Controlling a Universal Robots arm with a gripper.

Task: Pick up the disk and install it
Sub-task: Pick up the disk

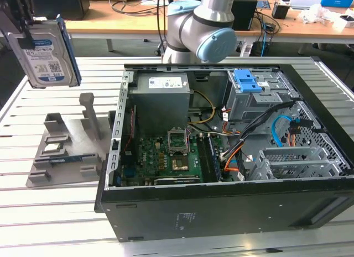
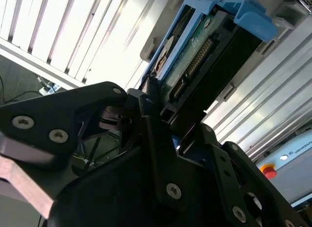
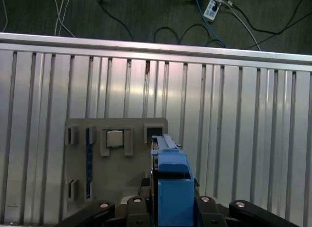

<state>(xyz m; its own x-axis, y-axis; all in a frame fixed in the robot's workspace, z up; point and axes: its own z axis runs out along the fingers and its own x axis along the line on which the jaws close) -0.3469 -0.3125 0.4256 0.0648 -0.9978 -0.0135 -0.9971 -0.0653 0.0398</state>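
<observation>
exterior, done so far: the pick-up half looks done. The disk [image 1: 44, 55] hangs in the air at the exterior view's left, roughly upright with its label facing the camera. It's clear of the grey holder [image 1: 66, 152] on the tabletop [image 1: 55, 224]. The claw [image 1: 25, 38] is clamped on its upper end.

exterior, what's left: the install, I'd say. The disk is well apart from the open case [image 1: 221, 213]. The drive bay with the blue bracket [image 1: 247, 80] sits at the far corner of the case, toward the exterior view's right.

exterior, bonus: this is the view that gives the gap between disk and case.

second wrist view: this one adds the grip up close. The black fingers [image 2: 148, 114] are closed tight on the end of the disk. You also get the connector row [image 2: 195, 61] and a blue rail [image 2: 248, 14] along the side.

first wrist view: this looks down along the disk's blue edge to the holder below it. It adds the lineup: the disk hangs over one side of the holder, above the slatted tabletop. There's a small chip [image 3: 115, 137] sitting in one of the holder's pockets.

my take: roughly halfway, grabbed but not seated.
</observation>
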